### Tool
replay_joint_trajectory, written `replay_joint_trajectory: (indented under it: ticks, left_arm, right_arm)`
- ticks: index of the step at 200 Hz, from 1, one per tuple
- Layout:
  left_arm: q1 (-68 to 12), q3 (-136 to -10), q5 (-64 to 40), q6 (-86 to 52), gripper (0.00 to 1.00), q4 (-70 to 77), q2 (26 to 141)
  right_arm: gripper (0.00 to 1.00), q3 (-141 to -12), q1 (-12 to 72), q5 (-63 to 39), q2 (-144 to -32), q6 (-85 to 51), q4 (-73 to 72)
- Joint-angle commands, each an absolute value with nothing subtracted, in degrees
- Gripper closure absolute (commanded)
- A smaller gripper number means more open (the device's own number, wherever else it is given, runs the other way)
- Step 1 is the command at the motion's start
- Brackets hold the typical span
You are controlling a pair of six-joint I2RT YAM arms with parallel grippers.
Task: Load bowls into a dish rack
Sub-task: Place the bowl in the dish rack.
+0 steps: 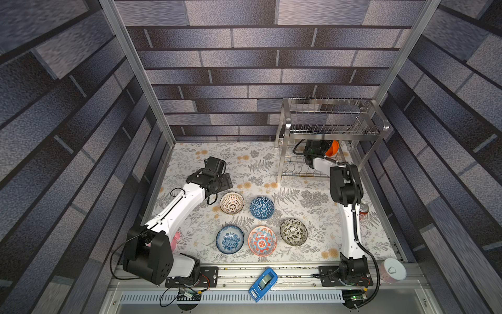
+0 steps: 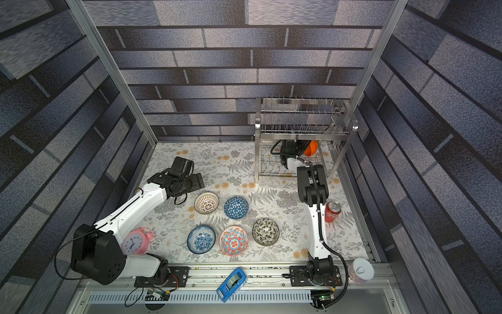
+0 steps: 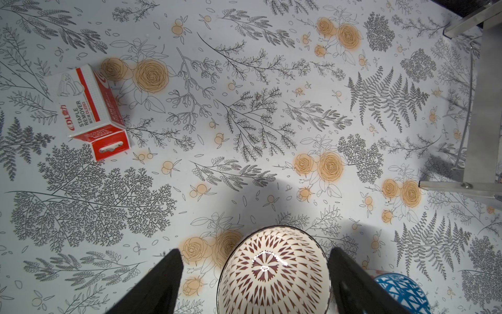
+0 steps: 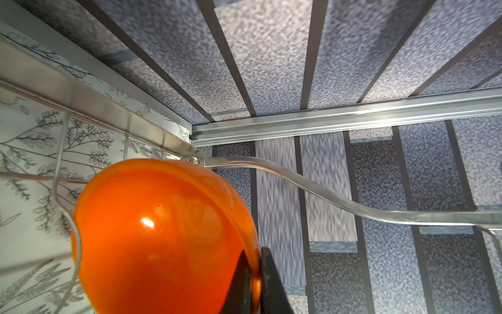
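Right gripper [image 4: 256, 261] clamped on the rim of the orange bowl [image 4: 163, 231], one finger inside, one outside. Left gripper [image 3: 255, 249] jaws spread wide, nothing held; the white lattice bowl [image 3: 271, 271] shows between its fingers in the left wrist view, with a clear gap only on its left.

Dish rack [image 1: 334, 131] stands in the far right corner of the table [image 1: 255, 168], long axis along the back wall, prongs up on the top tier.

Right arm [image 1: 347, 217] stretches away from its base, elbow high, forearm reaching into the rack's lower tier under the top shelf. Left arm [image 1: 176, 209] runs diagonally toward table middle, wrist just behind the white lattice bowl.

Orange bowl sits inside the lower tier near the rack's right end, tipped on edge, rim about upright, hollow inside toward the wrist camera. A wavy wire curves just beside it; contact unclear.

Five bowls sit mouth up on the table, apart from each other. Back row: white lattice bowl and blue triangle bowl [image 1: 262, 207]. Front row: blue-white floral bowl [image 1: 229, 239], medallion bowl [image 1: 262, 241], black-and-white floral bowl [image 1: 293, 232].
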State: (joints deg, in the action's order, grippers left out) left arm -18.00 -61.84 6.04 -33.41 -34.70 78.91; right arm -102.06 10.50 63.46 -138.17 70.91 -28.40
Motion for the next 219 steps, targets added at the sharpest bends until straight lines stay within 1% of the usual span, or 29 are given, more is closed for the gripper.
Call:
replay_joint_trajectory:
  ticks: [1, 148, 198, 219]
  left_arm:
    - [-17.69, -60.75, 5.89, -32.60, 0.13, -35.16, 78.24]
    - [-17.66, -61.04, 5.71, -32.79, 0.11, -35.19, 78.40]
    - [-17.67, -61.28, 5.53, -32.83, 0.11, -35.16, 78.40]
    - [-17.67, -61.34, 5.50, -32.74, 0.10, -35.25, 78.31]
  right_arm:
    - [0.91, -103.71, 11.43, 64.16, -139.49, 68.95, -25.47]
    - [0.81, -104.24, 11.43, 64.25, -139.37, 67.41, -23.19]
    - [0.68, -104.67, 11.43, 64.18, -138.70, 66.55, -21.91]
    - [0.59, -104.85, 11.52, 64.00, -138.18, 65.71, -21.02]
